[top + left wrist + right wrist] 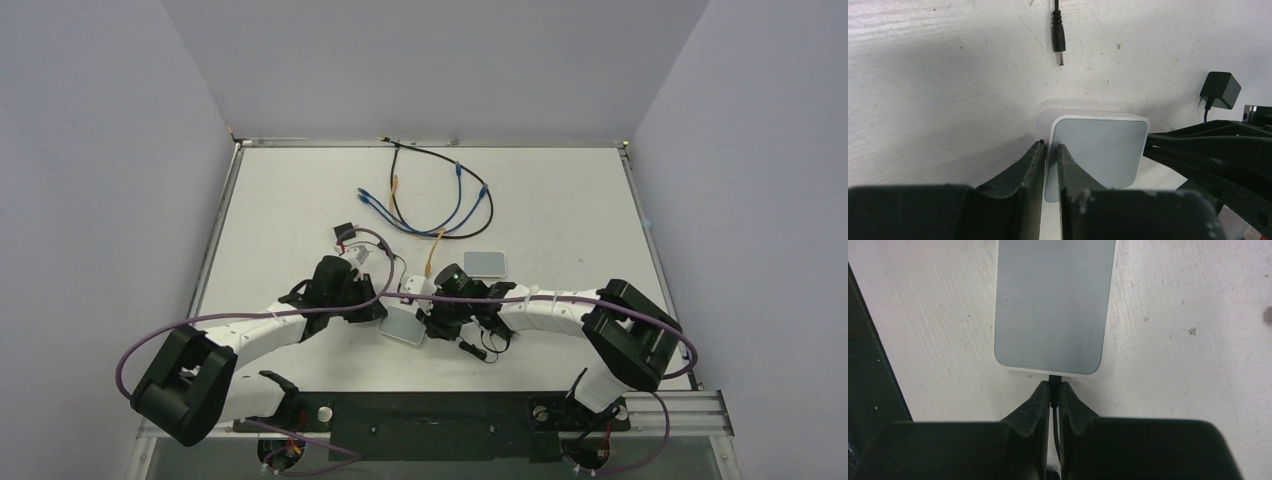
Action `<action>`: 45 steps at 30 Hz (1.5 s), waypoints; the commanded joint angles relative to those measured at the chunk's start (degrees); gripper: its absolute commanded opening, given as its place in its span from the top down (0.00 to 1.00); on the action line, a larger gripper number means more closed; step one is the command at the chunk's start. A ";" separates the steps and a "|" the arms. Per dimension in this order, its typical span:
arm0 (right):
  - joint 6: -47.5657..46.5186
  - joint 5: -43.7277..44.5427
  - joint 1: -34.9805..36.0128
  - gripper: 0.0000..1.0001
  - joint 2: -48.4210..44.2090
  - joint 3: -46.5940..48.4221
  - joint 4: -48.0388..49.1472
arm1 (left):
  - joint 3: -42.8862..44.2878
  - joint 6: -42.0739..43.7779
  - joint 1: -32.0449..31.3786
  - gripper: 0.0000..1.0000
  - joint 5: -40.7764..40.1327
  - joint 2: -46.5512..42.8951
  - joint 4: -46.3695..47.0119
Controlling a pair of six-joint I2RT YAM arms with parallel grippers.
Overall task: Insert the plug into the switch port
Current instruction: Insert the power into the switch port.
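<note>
The switch is a flat white box with a pale grey face (pixel 402 326), lying on the table between the two arms. My left gripper (pixel 385 315) is shut on the box's left edge, seen close in the left wrist view (pixel 1049 147), with the box (pixel 1098 150) reaching out past the fingers. My right gripper (pixel 1054 390) is shut on a thin black plug (pixel 1054 382) with its cable running back between the fingers. The plug's tip meets the near narrow edge of the box (pixel 1053 305). The port itself is hidden, and I cannot tell how deep the plug sits.
A second white box (pixel 485 264) lies behind the right gripper. A tangle of black, blue and orange cables (pixel 440 200) lies at the back. A loose black barrel plug (pixel 1059 42) and a black adapter block (pixel 1220 89) lie beyond the box.
</note>
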 commanded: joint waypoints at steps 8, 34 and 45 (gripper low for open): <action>-2.95 -3.22 -0.03 1.00 1.03 10.98 10.08 | 0.02 -3.94 -4.70 0.85 8.79 -1.80 -9.38; 10.56 34.08 -0.35 0.66 -16.61 1.79 0.37 | 1.09 -5.10 5.31 0.46 -0.57 -20.31 -20.07; 36.36 53.41 -4.72 0.37 -28.03 1.56 -13.12 | 2.98 -5.36 6.90 0.44 3.07 -25.55 -17.50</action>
